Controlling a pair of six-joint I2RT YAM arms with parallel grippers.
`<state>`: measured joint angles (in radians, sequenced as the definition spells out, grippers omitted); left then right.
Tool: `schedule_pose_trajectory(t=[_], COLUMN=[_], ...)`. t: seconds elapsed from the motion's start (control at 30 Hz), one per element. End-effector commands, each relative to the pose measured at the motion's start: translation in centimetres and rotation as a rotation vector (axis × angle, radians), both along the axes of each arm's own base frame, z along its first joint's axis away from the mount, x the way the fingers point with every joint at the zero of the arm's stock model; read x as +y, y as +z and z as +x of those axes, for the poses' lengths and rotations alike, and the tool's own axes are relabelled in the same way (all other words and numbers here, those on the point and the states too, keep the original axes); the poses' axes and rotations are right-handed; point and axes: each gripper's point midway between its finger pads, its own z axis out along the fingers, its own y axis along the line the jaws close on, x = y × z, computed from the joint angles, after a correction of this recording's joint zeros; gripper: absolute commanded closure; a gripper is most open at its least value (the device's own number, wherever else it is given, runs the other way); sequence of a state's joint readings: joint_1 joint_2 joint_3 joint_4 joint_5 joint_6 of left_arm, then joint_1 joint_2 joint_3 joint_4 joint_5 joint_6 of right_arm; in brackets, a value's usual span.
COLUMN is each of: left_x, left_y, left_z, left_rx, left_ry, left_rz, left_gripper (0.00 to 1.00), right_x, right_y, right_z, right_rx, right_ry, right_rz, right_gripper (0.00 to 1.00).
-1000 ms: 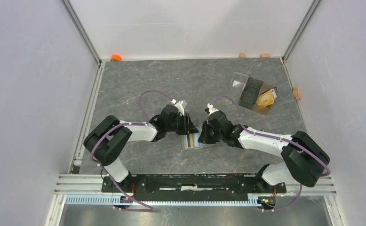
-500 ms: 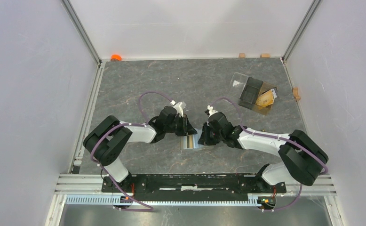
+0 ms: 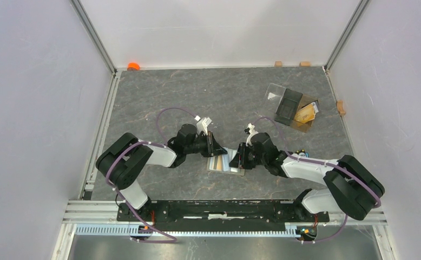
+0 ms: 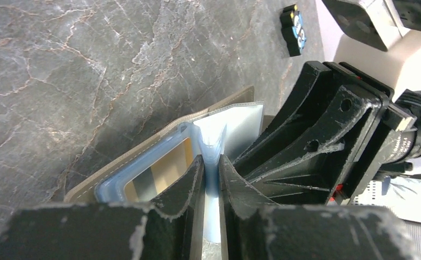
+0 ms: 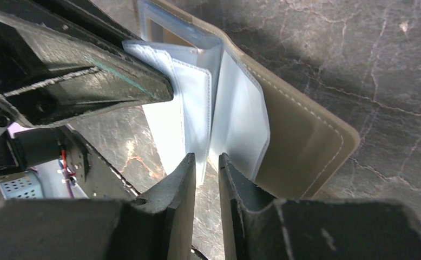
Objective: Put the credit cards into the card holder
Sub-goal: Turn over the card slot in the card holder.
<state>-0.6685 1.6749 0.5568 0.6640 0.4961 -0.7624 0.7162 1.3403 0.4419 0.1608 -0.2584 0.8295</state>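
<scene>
My left claw (image 4: 211, 162) pinches a card holder (image 4: 235, 122) sleeve; my right claw's (image 5: 205, 162) grip is unclear. One card (image 4: 168, 168) is stowed; other cards (image 3: 307, 112) wait near the table's far-right corner.

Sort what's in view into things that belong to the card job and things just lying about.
Belongs to the job:
- card holder, open between the arms
- gold card, in its clear sleeve
- tan cards, in the clear box

Lying about:
- clear box
- orange object, far left corner
- wooden blocks, at the table's edges
- black-and-blue piece
</scene>
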Motion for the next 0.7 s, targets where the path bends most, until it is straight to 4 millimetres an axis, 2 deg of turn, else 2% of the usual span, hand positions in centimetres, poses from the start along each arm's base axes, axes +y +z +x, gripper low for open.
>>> schedule_pose_trajectory(t=[0.0,0.27,0.43,0.5,0.6,0.67], left_x=[-0.7,-0.7,-0.7,-0.7,-0.5,-0.1], left_y=[1.8,1.9,2.0,2.0,2.1,1.9], left_z=[0.0,-0.3,-0.4,-0.4,-0.4,-0.1], left_rx=[-0.03,-0.029,-0.029,-0.031,-0.036,-0.041], left_ry=[-0.033,-0.043,-0.044,-0.044,-0.041,-0.031], left_rz=[-0.095,-0.111,-0.114,-0.116,-0.112,-0.092], left_gripper=[0.81,0.81,0.81,0.81,0.76,0.68], right_x=[1.1,1.7,2.2,2.4,2.1,1.6], right_y=[2.1,2.6,2.7,2.7,2.2,1.6], right_z=[0.8,0.6,0.6,0.7,0.4,0.2], right_rx=[-0.045,-0.047,-0.049,-0.044,-0.021,0.0], right_ry=[-0.002,0.016,0.027,0.026,0.015,-0.003], right_rz=[0.116,0.176,0.207,0.216,0.212,0.191], right_gripper=[0.73,0.68,0.69,0.74,0.96,1.0])
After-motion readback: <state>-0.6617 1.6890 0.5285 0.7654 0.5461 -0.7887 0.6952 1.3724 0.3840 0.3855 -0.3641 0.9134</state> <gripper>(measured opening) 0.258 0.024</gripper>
